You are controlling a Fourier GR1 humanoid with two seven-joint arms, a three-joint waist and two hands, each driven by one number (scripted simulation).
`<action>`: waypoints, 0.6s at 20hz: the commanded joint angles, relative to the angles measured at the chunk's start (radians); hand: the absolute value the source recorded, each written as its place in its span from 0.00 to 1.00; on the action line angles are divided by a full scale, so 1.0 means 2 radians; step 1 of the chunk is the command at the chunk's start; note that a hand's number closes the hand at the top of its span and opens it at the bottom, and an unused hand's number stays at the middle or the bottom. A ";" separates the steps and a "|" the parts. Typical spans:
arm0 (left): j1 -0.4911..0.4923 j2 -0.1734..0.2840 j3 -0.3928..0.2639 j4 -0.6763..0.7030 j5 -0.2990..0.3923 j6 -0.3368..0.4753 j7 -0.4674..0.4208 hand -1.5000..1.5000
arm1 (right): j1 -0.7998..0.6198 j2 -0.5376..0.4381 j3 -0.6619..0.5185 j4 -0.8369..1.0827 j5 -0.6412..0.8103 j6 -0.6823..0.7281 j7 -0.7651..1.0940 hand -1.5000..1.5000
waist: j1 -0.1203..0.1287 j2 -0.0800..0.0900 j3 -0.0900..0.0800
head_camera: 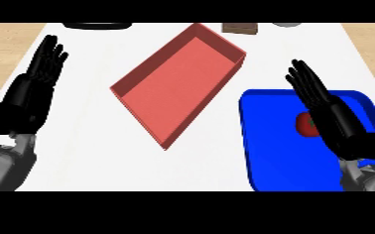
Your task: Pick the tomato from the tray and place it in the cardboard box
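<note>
Tomato (305,124) sits on the blue tray (278,144), near that tray's middle, and you see only part of its red body because the right hand (330,111) covers the rest; that hand stretches over the tray with its fingers straight and close together, pointing away from you, curled round nothing; whether it touches the tomato you cannot tell. Just left of the tray lies the red box (179,87), open-topped and turned at an angle, one corner close to the tray's far left corner. Well left of the tray, and left of the box, your left hand (36,87) rests near the edge with its fingers straight and slightly fanned, holding nothing. Beyond the tray, at the counter's far edge, you see a small brown block (239,28).
</note>
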 commanded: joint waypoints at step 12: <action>0.086 0.033 -0.012 0.128 -0.101 0.056 0.017 0.50 | 0.081 -0.095 -0.064 0.206 0.068 0.160 -0.266 0.00 | -0.014 0.027 0.009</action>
